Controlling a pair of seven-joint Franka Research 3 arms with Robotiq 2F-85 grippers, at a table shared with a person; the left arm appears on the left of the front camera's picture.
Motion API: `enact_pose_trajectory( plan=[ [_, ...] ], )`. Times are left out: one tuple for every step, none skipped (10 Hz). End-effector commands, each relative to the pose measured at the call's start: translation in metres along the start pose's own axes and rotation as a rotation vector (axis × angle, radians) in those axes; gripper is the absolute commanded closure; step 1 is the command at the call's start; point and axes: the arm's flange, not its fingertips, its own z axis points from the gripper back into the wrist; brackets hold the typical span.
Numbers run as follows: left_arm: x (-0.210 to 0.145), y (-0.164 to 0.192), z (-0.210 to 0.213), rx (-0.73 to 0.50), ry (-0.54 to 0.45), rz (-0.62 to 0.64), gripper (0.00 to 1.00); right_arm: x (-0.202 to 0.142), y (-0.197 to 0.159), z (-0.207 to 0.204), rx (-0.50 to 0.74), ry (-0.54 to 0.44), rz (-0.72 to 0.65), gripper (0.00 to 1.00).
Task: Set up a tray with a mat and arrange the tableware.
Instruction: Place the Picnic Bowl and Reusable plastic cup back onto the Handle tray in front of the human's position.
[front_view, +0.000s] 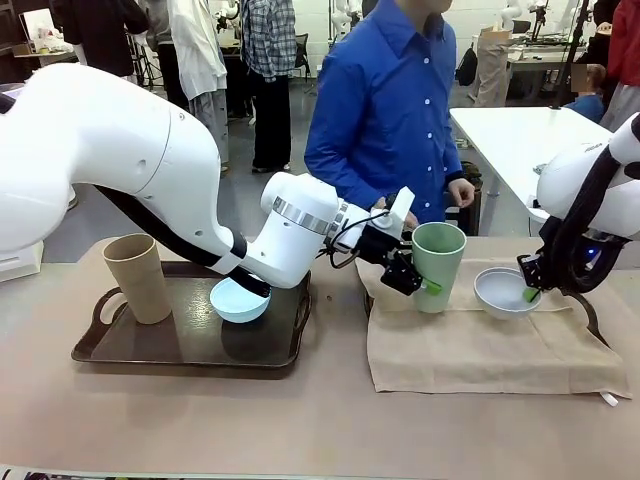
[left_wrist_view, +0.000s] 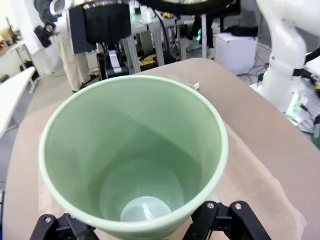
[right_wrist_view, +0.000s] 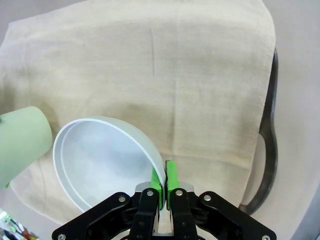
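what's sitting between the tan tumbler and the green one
In the front view, the light blue bowl sits on the dark tray between the tan tumbler and the green tumbler, with the left arm reaching over it.

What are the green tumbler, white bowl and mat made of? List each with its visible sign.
Green tumbler: probably matte plastic or melamine, judging by the even colour, the soft sheen inside and the thin rim.
White bowl: smooth with a thin rim. It could be the same plastic or glazed ceramic; the look leaves it open.
Mat: woven cloth, linen-like, with a visible weave, fold creases and limp edges.
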Motion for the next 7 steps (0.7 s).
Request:
enact_pose_trajectory(
  plan=[
    [-0.002,0.003,0.003,-0.006,-0.035,0.027,0.15,0.003,0.0,-0.006,0.005,-0.009,0.005,0.95],
    [-0.004,0.004,0.002,-0.01,-0.033,0.032,0.15,0.003,-0.004,-0.008,0.0,-0.005,0.0,0.95],
    [-0.005,0.005,0.001,-0.012,-0.03,0.038,0.15,0.002,-0.005,-0.008,0.003,0.0,-0.01,0.89],
    [-0.005,0.005,0.001,-0.019,-0.023,0.041,0.0,0.001,-0.005,-0.005,0.006,0.0,-0.008,0.35],
    [-0.005,0.005,0.002,-0.013,-0.009,0.057,0.0,0.0,-0.004,-0.001,-0.003,0.002,-0.03,0.3],
    [-0.006,0.004,0.004,-0.007,-0.012,0.093,0.0,-0.002,-0.004,0.004,-0.001,0.002,-0.029,0.15],
    [-0.009,0.004,0.008,-0.002,0.005,0.14,0.0,-0.004,-0.005,0.009,0.011,0.003,-0.032,0.1]
  ],
)
